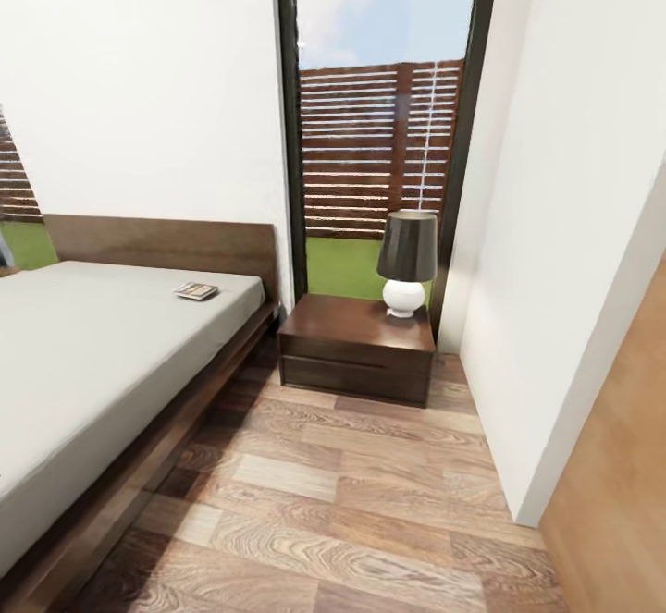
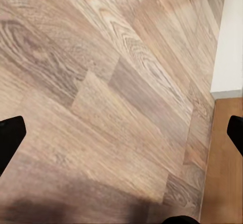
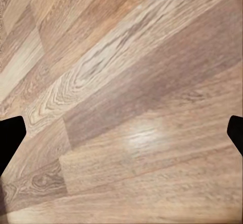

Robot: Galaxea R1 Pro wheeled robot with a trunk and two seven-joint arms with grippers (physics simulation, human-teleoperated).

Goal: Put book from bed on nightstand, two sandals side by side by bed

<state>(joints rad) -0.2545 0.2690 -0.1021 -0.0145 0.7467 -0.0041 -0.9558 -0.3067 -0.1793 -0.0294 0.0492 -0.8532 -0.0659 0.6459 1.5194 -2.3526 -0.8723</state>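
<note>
The book (image 1: 196, 291) lies flat on the light-grey mattress near the headboard, at the right side of the bed (image 1: 83, 354). A dark-brown nightstand (image 1: 357, 347) stands to the right of the bed under the tall window. My left gripper (image 2: 121, 133) is open, its black fingertips (image 2: 10, 138) wide apart over bare wood floor. My right gripper (image 3: 121, 133) is open too, with dark fingertips (image 3: 10, 138) at the frame edges and only floor planks between them. The sandals are out of view.
A lamp (image 1: 406, 263) with a dark shade and white round base stands on the nightstand's right half. A white wall (image 1: 564, 271) closes the right side, with a light wooden panel (image 1: 620, 502) beside it. Wood floor (image 1: 351, 502) runs between bed and wall.
</note>
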